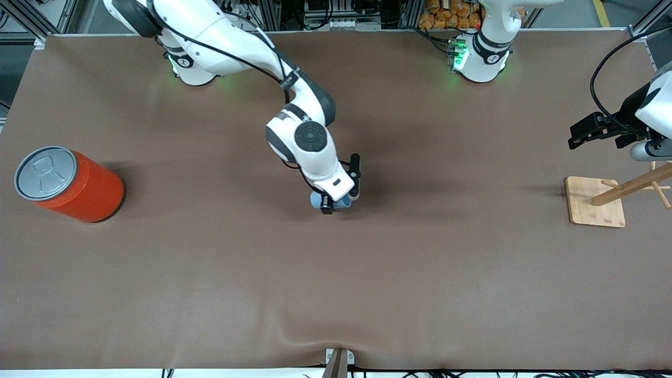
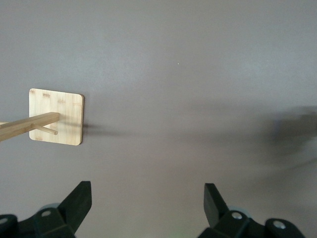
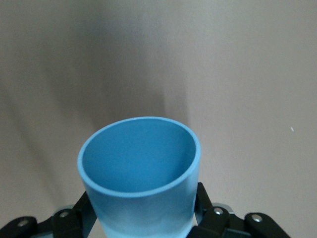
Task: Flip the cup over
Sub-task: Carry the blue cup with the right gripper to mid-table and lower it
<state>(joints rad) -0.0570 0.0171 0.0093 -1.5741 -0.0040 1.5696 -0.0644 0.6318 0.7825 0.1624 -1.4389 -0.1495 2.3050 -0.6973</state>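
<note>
A robotics laboratory: two bench-mounted arms on a brown-covered table (image 1: pixel 210 294), aluminium framing (image 1: pixel 31 18) and cable bundles (image 1: pixel 336 10) along its edge.

- Both arms wear glossy white shells with dark grey joint bands.
- Green lights glow at each base.
- Black cables trail along both arms.
- The right tool (image 1: pixel 340 201) and left tool (image 2: pixel 147 206) have black fingers with silver screws.

I see a brown table (image 1: pixel 210 273) under even light, with aluminium framing (image 1: pixel 31 16) and cabling (image 1: pixel 336 10) along its far edge.
</note>
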